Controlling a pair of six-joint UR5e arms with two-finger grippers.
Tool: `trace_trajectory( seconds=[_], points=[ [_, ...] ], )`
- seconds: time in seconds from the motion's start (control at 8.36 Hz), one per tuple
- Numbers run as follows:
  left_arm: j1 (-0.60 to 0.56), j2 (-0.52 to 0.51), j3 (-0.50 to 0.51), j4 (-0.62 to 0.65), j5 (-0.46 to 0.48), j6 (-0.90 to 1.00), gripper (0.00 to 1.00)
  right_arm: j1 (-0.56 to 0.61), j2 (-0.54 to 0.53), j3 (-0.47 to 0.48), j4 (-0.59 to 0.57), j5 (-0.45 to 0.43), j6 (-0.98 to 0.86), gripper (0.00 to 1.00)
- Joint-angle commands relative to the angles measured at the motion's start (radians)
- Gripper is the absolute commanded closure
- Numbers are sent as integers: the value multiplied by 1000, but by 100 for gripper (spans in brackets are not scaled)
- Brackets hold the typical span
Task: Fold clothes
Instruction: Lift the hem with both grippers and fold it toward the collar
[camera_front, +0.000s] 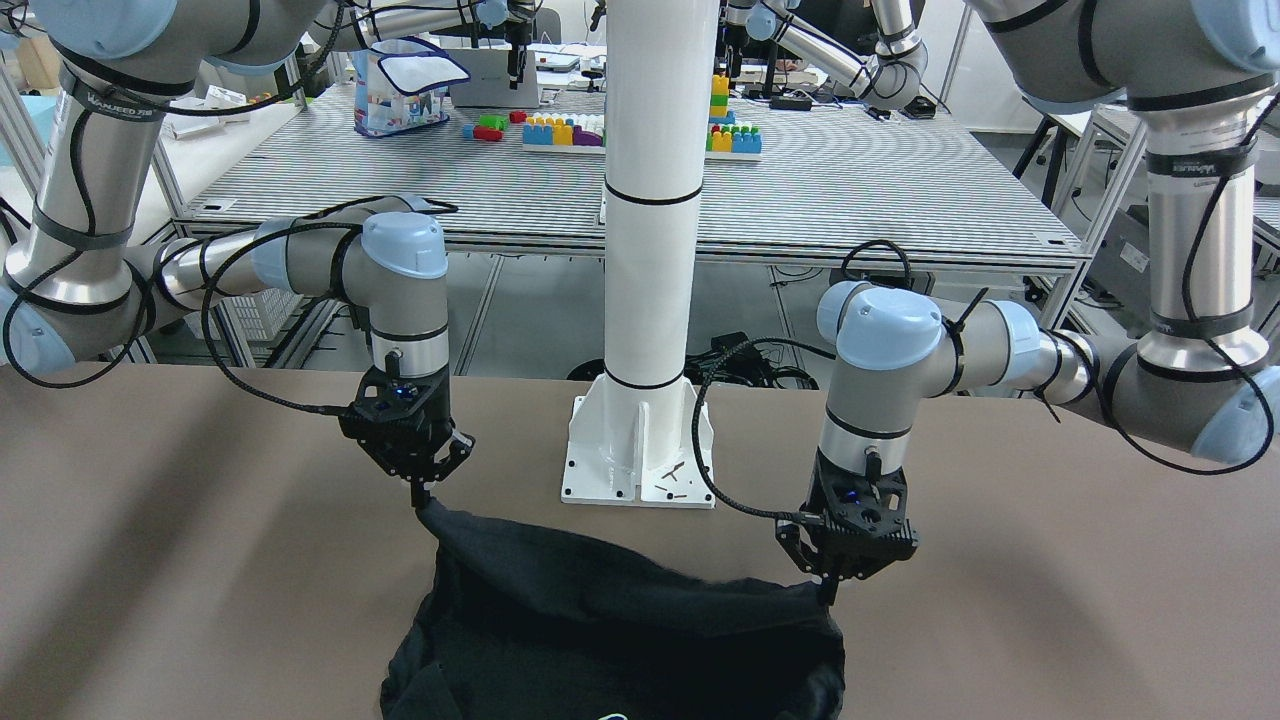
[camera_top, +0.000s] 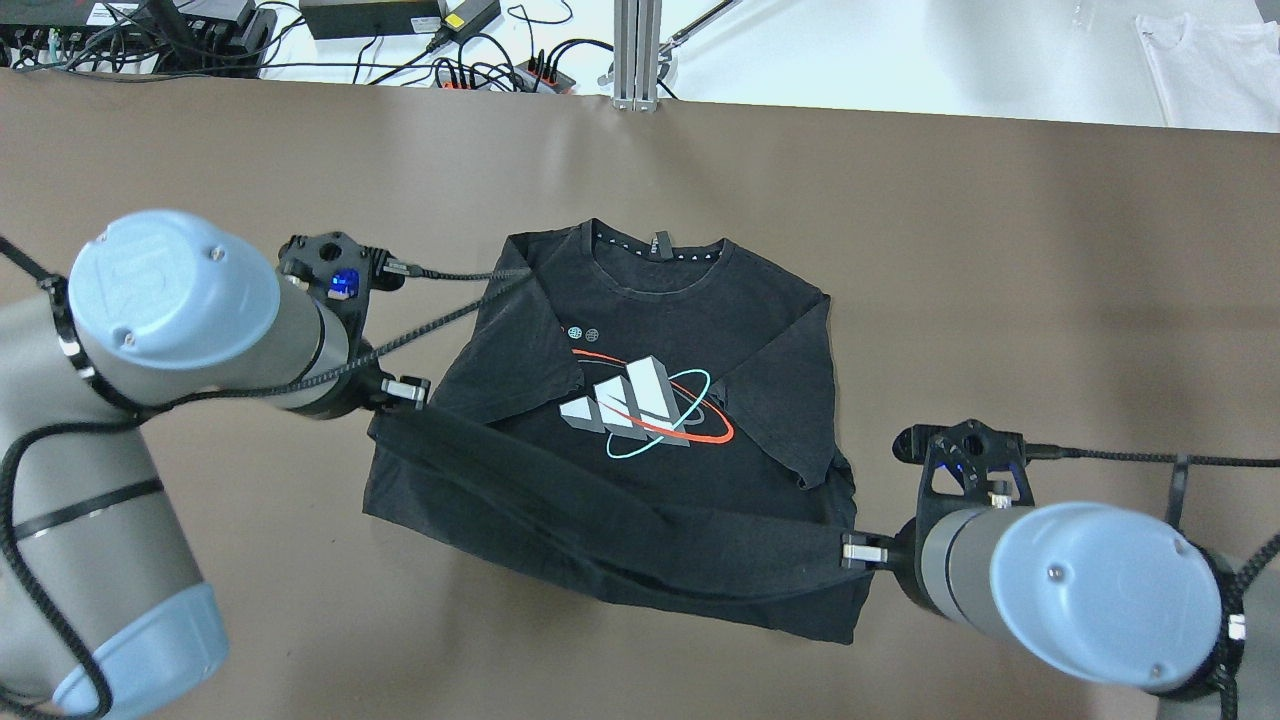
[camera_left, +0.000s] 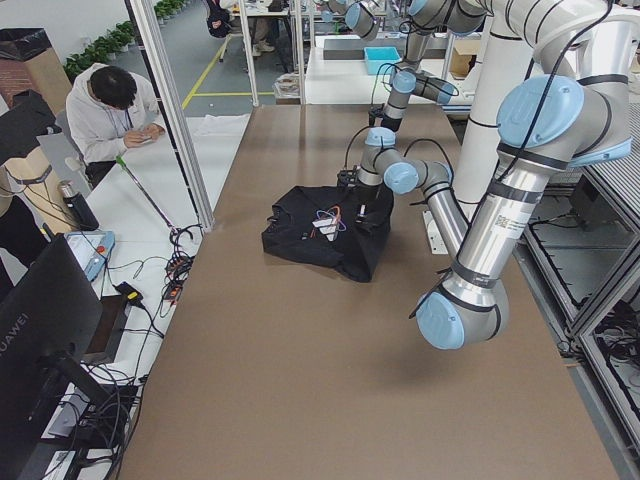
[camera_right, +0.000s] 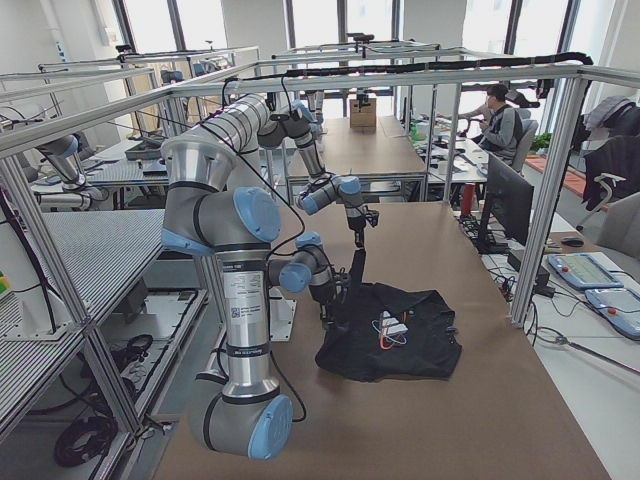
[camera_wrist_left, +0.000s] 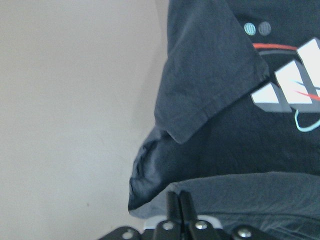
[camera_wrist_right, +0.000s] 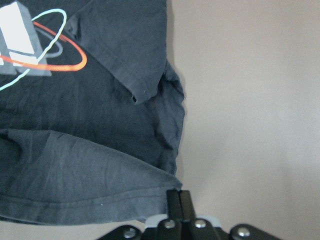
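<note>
Out from the white pole base (camera_front: 638, 455), the left gripper (camera_top: 405, 392) pinches one hem corner of the black clothes (camera_top: 690, 310). They lie print-up on the brown table (camera_top: 1000, 250), the hem raised across to the right gripper (camera_top: 862, 551), whose jaws are clamped on the other corner.

The clothes (camera_top: 760, 350): matt black cloth, faintly creased, hem stitched. Table (camera_top: 1000, 250): smooth matt brown surface. Pole (camera_front: 652, 280): glossy white finish. Left arm's joint cap (camera_top: 170, 275): smooth pale-blue plastic.

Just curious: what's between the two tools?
The black T-shirt's lifted hem, stretched from left tool to right tool; the overhead view shows it.
</note>
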Motion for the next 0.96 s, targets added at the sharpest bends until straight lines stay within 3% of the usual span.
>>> trace_trajectory(
  seconds=[0.0, 0.48, 0.72, 0.84],
  points=[
    [-134, -121, 156, 0, -12, 38, 100, 106, 45, -66, 3, 3, -54, 100],
    [-209, -275, 354, -35, -9, 60, 100, 194, 92, -126, 2, 4, -65, 100],
    [-218, -307, 538, -193, -2, 88, 100, 247, 134, -230, 29, 4, -103, 100],
    [-218, -327, 639, -267, 2, 90, 100, 261, 157, -323, 99, 4, -105, 100]
  ],
)
